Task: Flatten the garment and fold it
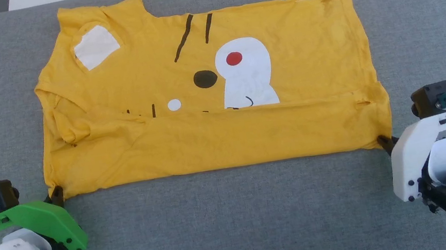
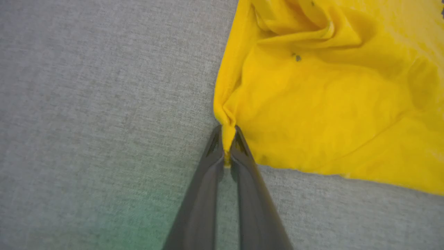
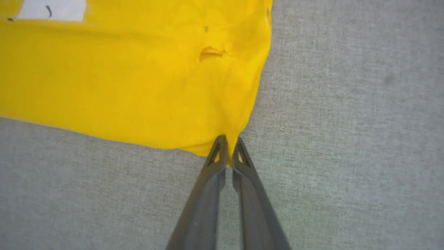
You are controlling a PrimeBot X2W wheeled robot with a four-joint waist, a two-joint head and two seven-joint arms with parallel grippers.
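Head view first: the yellow T-shirt (image 1: pixel 296 131) lies spread across the middle of the frame on the grey fabric surface (image 1: pixel 239 222). Its near strip is doubled up over the bottom of the cartoon print. At lower left, the left gripper (image 1: pixel 57 195) sits right on the shirt's lower-left corner. At lower right, the right gripper (image 1: pixel 384 143) is on the lower-right corner. The crumpled sleeve (image 1: pixel 69 128) at the left of the frame is bunched and far from flat.

Left wrist view: the fingers (image 2: pixel 204 194) are clenched on a little twist of yellow cloth, and the corner puckers into folds just above the tips. It's a thin bite, right at the edge.

Right wrist view: these fingers (image 3: pixel 204 201) are pinched together too, with the shirt's corner caught between the tips at mid-frame. Only a sliver of cloth is in there. The cloth beyond lies smoother, with one small pucker towards the top of the frame.

The dangers, as I read it: both holds are shallow, so a sharp lift could pull a corner free, or bring up one layer and leave the other behind. If one arm leads the other, the fold goes skewed. And that bunched sleeve could get trapped inside the next fold as a lump.
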